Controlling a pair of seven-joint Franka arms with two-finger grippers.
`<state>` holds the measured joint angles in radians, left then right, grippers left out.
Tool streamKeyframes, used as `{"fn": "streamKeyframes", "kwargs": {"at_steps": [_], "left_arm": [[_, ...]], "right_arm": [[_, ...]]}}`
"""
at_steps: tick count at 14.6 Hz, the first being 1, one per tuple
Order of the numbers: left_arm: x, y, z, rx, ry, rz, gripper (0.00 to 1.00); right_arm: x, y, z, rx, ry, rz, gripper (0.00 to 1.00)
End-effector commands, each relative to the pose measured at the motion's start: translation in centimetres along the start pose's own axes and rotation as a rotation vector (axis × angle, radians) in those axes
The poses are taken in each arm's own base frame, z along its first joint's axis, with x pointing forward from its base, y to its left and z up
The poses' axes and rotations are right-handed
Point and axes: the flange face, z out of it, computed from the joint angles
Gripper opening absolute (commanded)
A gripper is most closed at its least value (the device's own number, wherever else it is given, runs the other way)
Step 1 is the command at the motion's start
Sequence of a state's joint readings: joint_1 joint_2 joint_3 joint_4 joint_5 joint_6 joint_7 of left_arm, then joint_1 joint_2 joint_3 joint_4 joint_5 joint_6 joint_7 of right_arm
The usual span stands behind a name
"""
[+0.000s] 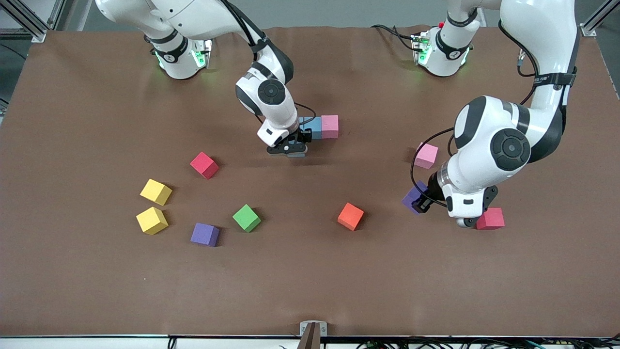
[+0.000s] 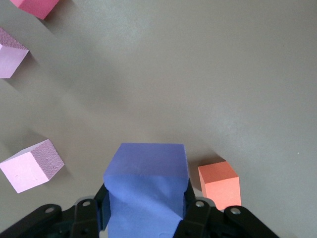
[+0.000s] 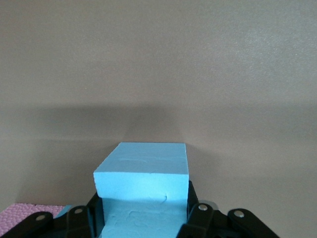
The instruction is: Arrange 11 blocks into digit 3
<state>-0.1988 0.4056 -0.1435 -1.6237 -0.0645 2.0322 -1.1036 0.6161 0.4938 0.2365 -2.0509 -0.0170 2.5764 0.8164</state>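
My right gripper [image 1: 289, 148] is shut on a light blue block [image 3: 143, 181] and holds it low, right beside a light blue block [image 1: 314, 127] and a pink block [image 1: 330, 126] that stand side by side mid-table. My hand hides the held block in the front view. My left gripper [image 1: 420, 199] is shut on a purple block [image 1: 413, 197], which also shows in the left wrist view [image 2: 146, 178], high over the table. A pale pink block [image 1: 426, 155] and an orange block [image 1: 350, 216] lie near it. A green block [image 1: 246, 218], a purple block [image 1: 205, 234] and two yellow blocks [image 1: 156, 192] [image 1: 151, 220] lie toward the right arm's end.
One red cube [image 1: 204, 165] lies near the yellow blocks. Another red cube [image 1: 490, 218] sits partly under my left hand. The left wrist view shows the orange block [image 2: 219, 184] and the pale pink block [image 2: 30, 165] on either side of the held block.
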Motion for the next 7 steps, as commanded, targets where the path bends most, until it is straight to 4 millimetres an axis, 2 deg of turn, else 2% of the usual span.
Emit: {"fn": "streamKeyframes", "kwargs": {"at_steps": [1, 7], "left_arm": [[-0.31, -0.17, -0.71, -0.004, -0.015, -0.02, 0.01], [-0.65, -0.07, -0.41, 0.006, -0.016, -0.009, 0.01]], "right_arm": [[-0.77, 0.32, -0.8, -0.001, 0.012, 0.012, 0.01], [-0.84, 0.27, -0.8, -0.004, 0.008, 0.012, 0.01]]}}
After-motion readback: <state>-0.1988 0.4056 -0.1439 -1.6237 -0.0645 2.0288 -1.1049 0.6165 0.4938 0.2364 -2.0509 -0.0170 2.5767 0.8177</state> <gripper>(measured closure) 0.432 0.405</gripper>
